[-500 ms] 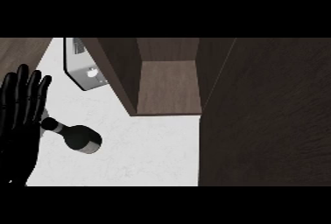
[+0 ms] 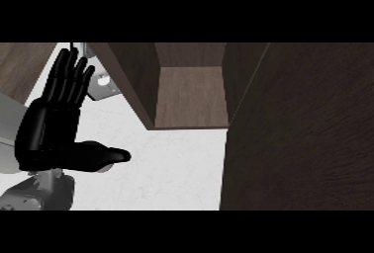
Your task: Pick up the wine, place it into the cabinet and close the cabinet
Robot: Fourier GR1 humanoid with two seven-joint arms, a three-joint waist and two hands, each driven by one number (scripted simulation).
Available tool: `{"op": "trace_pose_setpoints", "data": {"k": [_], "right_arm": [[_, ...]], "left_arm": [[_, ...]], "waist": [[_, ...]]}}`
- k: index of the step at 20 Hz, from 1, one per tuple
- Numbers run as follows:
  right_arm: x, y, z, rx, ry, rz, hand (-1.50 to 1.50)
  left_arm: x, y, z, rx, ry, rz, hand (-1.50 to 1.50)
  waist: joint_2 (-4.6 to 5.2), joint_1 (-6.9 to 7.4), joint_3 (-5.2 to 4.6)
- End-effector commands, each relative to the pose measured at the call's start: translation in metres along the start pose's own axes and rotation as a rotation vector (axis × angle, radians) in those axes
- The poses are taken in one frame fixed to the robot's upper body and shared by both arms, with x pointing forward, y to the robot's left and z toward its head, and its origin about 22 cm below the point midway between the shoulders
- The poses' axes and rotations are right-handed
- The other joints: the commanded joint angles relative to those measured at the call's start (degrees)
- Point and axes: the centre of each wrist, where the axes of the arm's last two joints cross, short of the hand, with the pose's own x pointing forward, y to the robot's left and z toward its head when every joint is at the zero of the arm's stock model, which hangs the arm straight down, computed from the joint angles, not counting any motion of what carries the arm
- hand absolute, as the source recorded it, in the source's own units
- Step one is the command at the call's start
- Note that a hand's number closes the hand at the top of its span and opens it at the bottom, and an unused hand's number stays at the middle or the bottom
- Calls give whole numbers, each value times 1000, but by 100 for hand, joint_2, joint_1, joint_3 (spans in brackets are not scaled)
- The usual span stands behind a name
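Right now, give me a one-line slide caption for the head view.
Left hand, fingers straight, raised over the white counter beside the open cabinet.

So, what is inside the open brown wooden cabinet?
Inside the open brown wooden cabinet, only bare floor and walls show, with no object in sight. The large dark brown panel at the right is its open door.

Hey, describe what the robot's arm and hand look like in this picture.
Only the left hand shows: glossy black, with long segmented fingers and a thick rounded thumb. Below it is a light grey forearm with a smooth rounded casing. No cables, markings or sleeves are visible. The right hand is out of view.
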Motion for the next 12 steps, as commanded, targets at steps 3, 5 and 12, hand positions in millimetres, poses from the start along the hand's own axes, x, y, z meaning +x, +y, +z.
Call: {"op": "trace_pose_setpoints", "data": {"k": [3, 5, 12], "right_arm": [[40, 9, 21, 141, 24, -89, -150], [31, 10, 25, 126, 50, -81, -150], [86, 28, 32, 124, 34, -109, -150]], "left_arm": [[25, -32, -13, -4, 119, 113, -150], [52, -47, -6, -30, 107, 110, -150], [69, -52, -5, -20, 107, 96, -150]], "waist": [[-12, 40, 1], [-10, 78, 3], [-2, 83, -6]]}}
